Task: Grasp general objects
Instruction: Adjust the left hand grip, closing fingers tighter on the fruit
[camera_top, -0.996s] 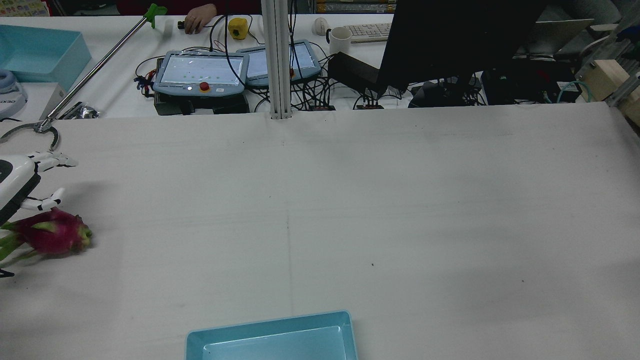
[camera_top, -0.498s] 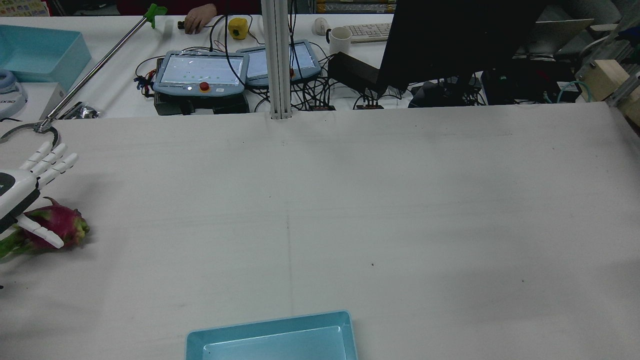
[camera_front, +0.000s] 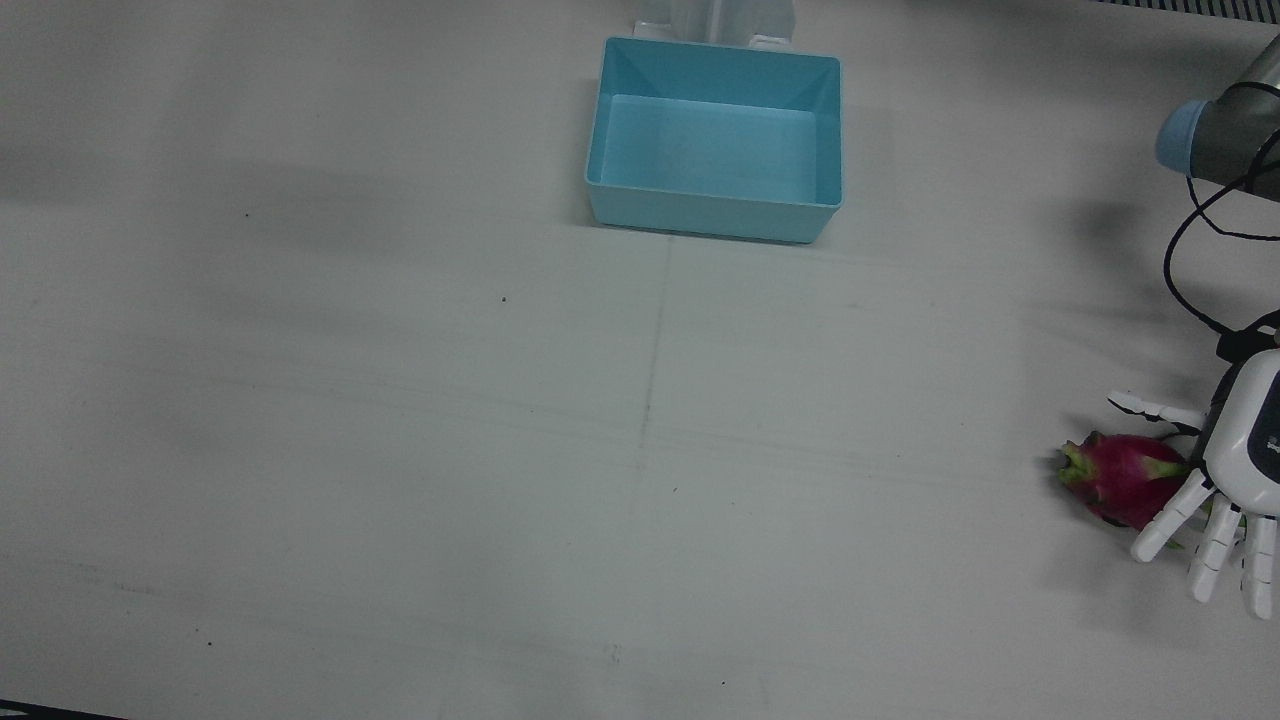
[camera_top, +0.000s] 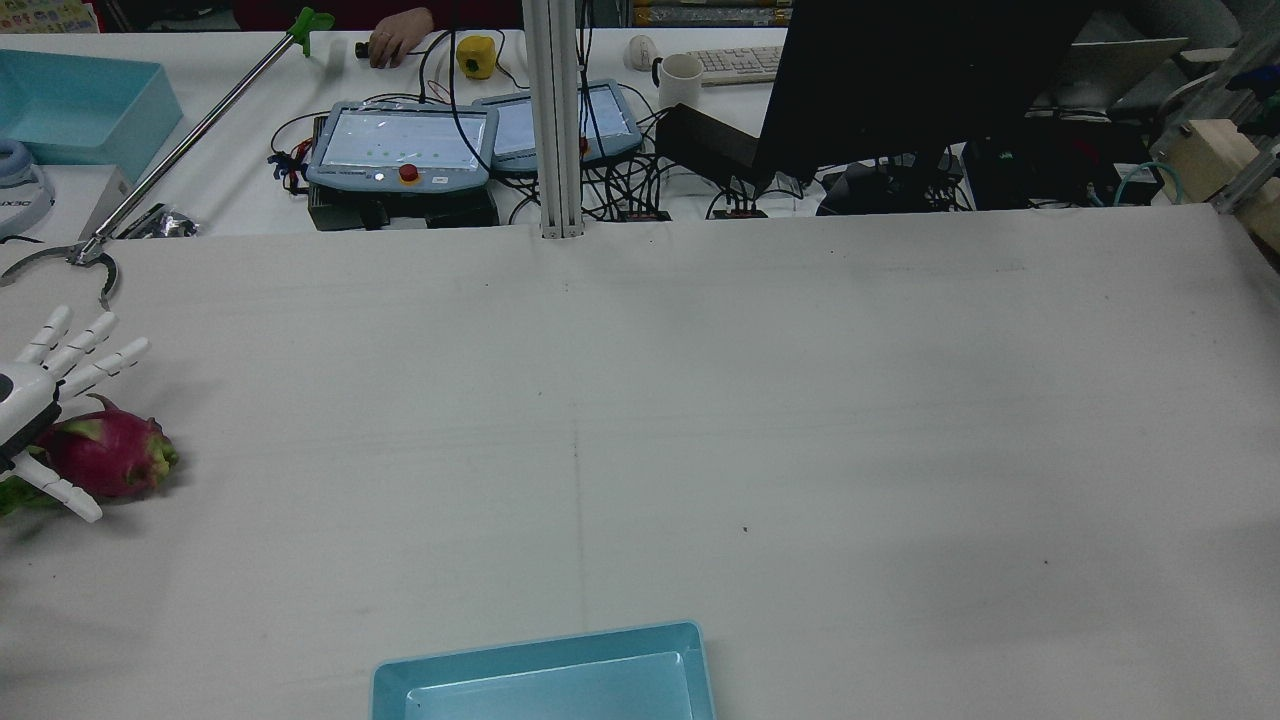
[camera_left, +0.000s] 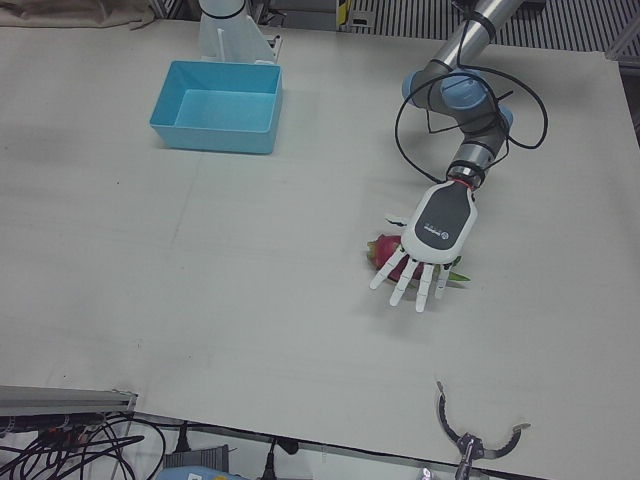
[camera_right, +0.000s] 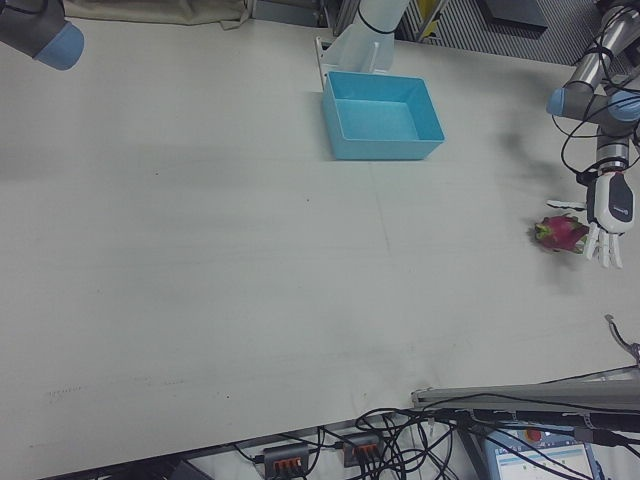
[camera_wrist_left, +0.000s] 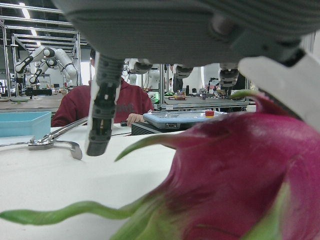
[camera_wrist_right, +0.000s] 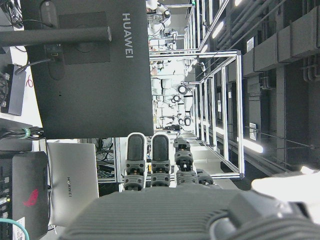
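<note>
My left hand (camera_left: 428, 250) over the dragon fruit (camera_front: 1120, 478)
Fingers were spread, gripping nothing; fruit lay on the bench (camera_front: 400, 450), bin (camera_front: 716, 140) toward its 10 o'clock.

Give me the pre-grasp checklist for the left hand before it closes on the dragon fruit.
1. Left hand over the dragon fruit: ok.
2. Fingers spread, nothing held: ok.
3. Fruit lying on the table, not lifted: ok.
4. Fingers actually touching the fruit: cannot tell.
5. Blue bin empty and unobstructed: ok.
6. Right hand clear of the workspace: ok, its camera looks out over the monitor, away from the table.
</note>
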